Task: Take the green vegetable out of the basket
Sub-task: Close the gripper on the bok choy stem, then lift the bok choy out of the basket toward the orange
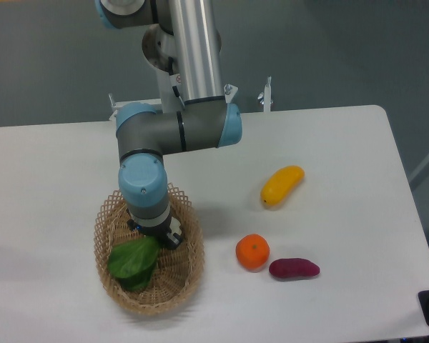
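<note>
The green vegetable (134,261) lies in the tan wicker basket (190,275) at the front left of the table, its dark leaves spread toward the basket's left side. My gripper (156,239) hangs straight down into the basket, right at the vegetable's upper right end. The wrist hides part of the fingers; they are nearly shut, but I cannot tell whether they hold the vegetable. The pale stem shows just right of the gripper.
A yellow fruit (282,185) lies right of the basket, mid-table. An orange (252,251) and a purple oblong vegetable (294,269) lie front right. The arm's links rise over the basket's back edge. The table's front edge is just below the basket.
</note>
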